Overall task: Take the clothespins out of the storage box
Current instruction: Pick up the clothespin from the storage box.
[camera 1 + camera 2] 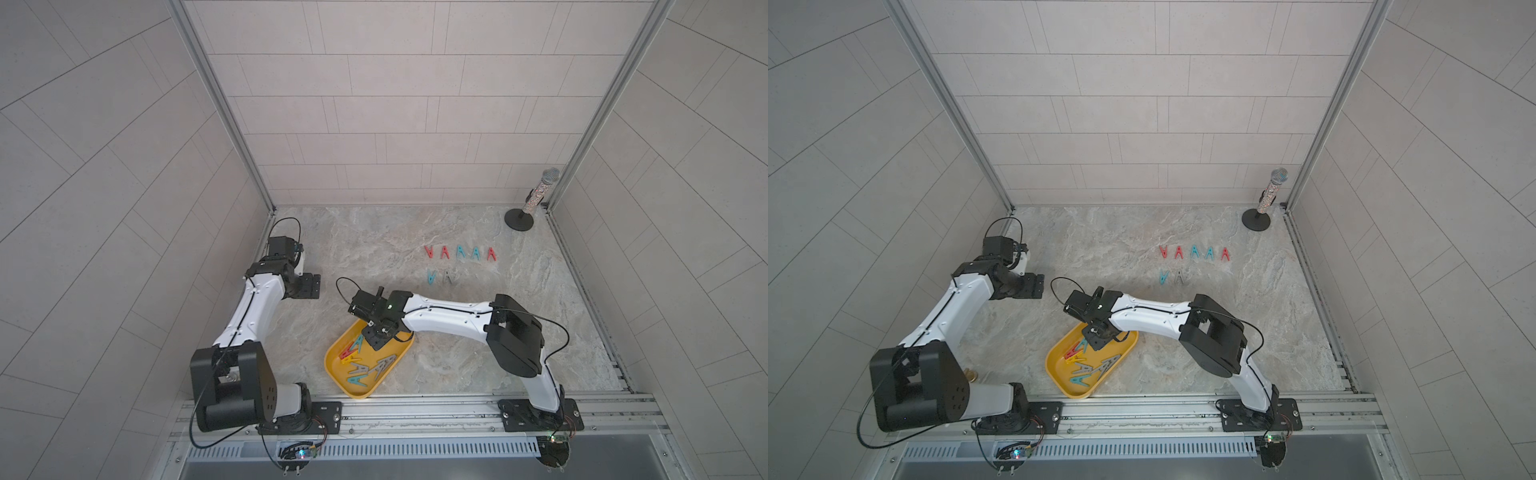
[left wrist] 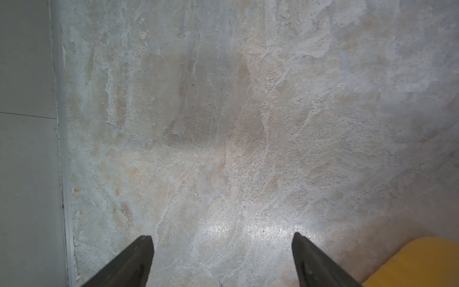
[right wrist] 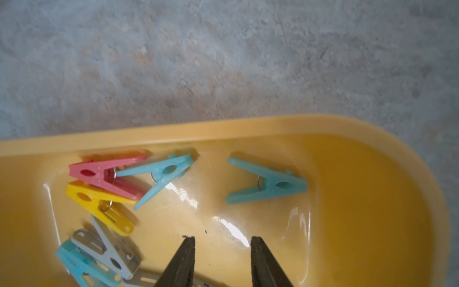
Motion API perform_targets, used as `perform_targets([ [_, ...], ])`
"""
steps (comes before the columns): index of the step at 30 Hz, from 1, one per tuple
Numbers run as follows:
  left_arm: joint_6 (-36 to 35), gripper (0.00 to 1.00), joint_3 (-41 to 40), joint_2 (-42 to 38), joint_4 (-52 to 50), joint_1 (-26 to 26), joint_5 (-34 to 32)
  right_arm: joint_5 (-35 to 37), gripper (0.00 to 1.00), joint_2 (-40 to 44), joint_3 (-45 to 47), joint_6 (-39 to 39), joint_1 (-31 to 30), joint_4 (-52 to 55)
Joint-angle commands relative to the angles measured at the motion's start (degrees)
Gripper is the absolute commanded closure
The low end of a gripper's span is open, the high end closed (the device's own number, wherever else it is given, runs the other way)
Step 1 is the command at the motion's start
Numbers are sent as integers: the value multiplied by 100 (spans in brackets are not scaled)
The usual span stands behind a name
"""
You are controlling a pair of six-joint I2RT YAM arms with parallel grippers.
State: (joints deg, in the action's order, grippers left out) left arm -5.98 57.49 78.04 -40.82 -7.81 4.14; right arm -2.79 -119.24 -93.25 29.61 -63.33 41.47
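Seven small A-shaped plastic clothespins (image 1: 459, 252) are out, in two rows on the marbled table (image 1: 374, 241), 1 o'clock from the shallow yellow plastic storage box (image 1: 353, 390). Roughly as many left inside. Right gripper (image 3: 222, 239) over the box's 12 o'clock part, half-open, empty. Left gripper (image 2: 222, 238) at 11 o'clock, wide, empty.

The right arm (image 1: 449, 320) hides the far end of the storage box (image 1: 359, 390); a teal clothespin (image 3: 77, 266) and perhaps a grey clothespin (image 3: 141, 279) are cut off.
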Motion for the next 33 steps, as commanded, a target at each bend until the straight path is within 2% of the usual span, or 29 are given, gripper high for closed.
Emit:
perform_targets([
  [1,123,5,43,41,39,-74,-223,249,57,-70,-173,478,5,168],
  [10,105,4,8,-48,76,-140,-186,28,58,-231,-176,893,277,-38],
  [23,62,4,-10,-155,74,-150,-55,-21,60,-431,-185,979,312,-52],
  [33,48,5,-28,-201,89,-150,-29,42,67,-439,-110,1003,339,-29],
])
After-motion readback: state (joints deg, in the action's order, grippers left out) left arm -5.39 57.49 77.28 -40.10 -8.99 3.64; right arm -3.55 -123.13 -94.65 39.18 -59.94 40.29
